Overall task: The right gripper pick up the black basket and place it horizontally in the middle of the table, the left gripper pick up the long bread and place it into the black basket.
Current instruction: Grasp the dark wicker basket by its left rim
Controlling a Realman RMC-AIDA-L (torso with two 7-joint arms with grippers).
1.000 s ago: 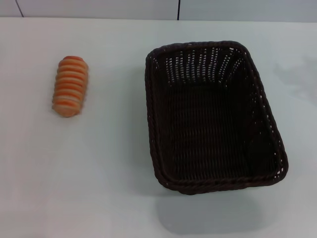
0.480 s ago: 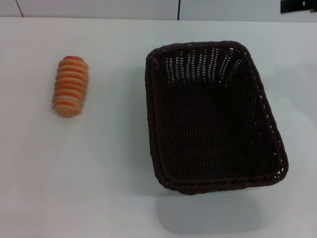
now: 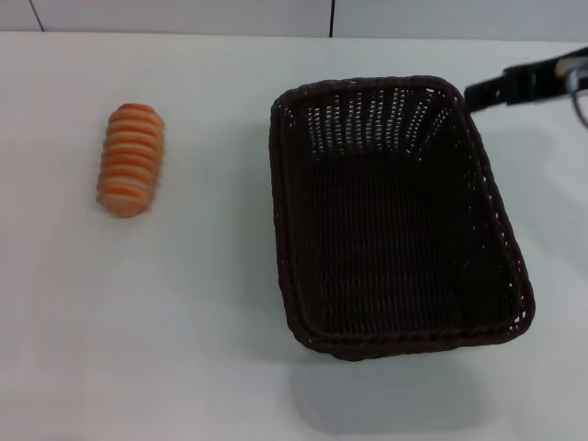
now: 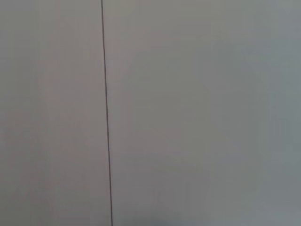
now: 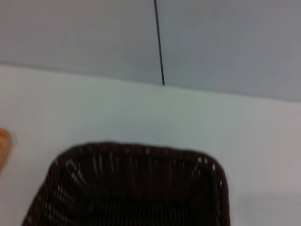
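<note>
You see the right gripper (image 3: 487, 94) beside the black basket's (image 3: 395, 220) far right corner; whether it's open you cannot tell. The long bread (image 3: 130, 159) lies on the table (image 3: 184, 322), well left.

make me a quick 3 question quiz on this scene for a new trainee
1. True or false: the long bread lies inside the black basket.
2. Which gripper shows in the head view? A) left B) right C) both
3. Fill in: the right gripper is near the basket's far ____ corner.

Key:
1. False. The bread lies on the table, left of the basket and apart from it.
2. B. It comes in from the right edge; the left gripper is out of view.
3. Right.
</note>
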